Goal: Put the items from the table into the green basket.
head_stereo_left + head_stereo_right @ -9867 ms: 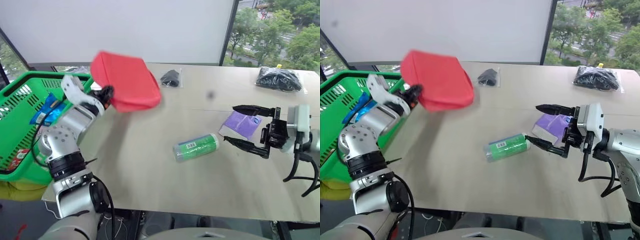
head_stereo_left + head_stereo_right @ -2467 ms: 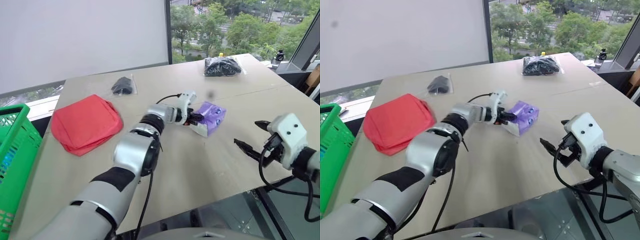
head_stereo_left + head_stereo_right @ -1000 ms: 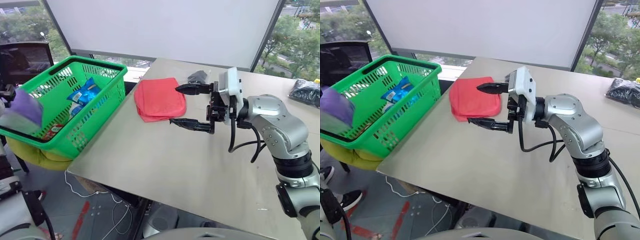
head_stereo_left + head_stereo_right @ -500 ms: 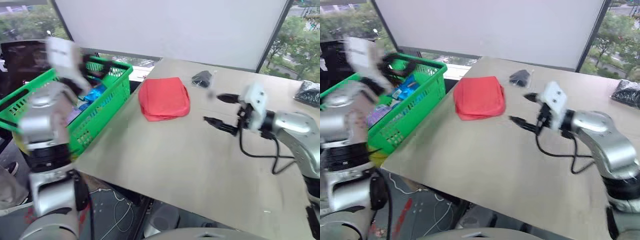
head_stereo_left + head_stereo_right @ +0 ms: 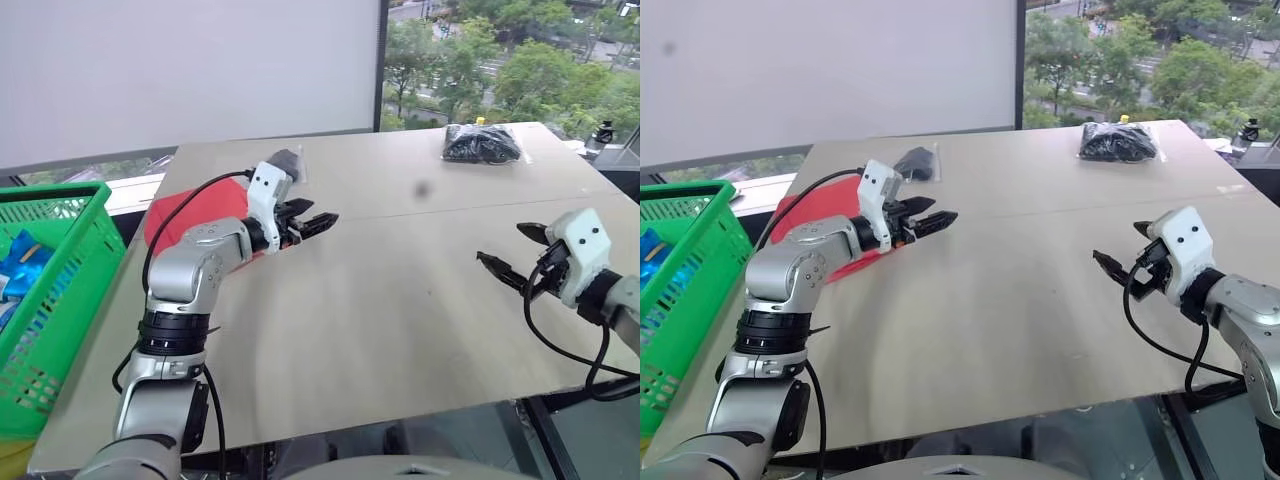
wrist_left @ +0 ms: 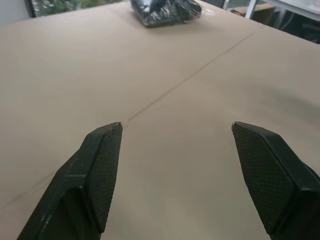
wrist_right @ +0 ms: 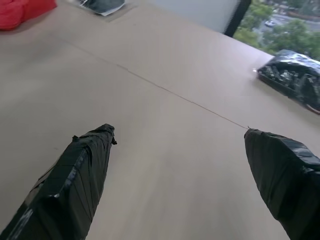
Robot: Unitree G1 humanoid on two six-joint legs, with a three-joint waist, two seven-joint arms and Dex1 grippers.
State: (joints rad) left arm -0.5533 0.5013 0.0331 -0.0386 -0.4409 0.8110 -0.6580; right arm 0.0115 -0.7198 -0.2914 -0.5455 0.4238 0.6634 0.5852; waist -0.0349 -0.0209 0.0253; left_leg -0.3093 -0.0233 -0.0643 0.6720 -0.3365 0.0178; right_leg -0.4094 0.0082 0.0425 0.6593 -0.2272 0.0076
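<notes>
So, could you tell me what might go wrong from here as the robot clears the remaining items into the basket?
The left gripper hangs open past the red pouch, so the arm may drag the soft fabric while backing up to grasp it. The large black bundle sits at the table's far corner, a long stretch that could push it off. The green basket stands beyond the table's edge, so a carried item might drop short.

- Left gripper (image 6: pixel 176 131) spread wide over the table (image 6: pixel 75 70), nothing between its two black fingers (image 6: pixel 97 170).
- Textured pads facing each other across bare beige tabletop.
- Thin seam (image 6: pixel 200 65) running diagonally across the surface.
- Black bundle in a clear bag (image 6: pixel 165 10) lying well beyond the fingertips, near the far edge.
</notes>
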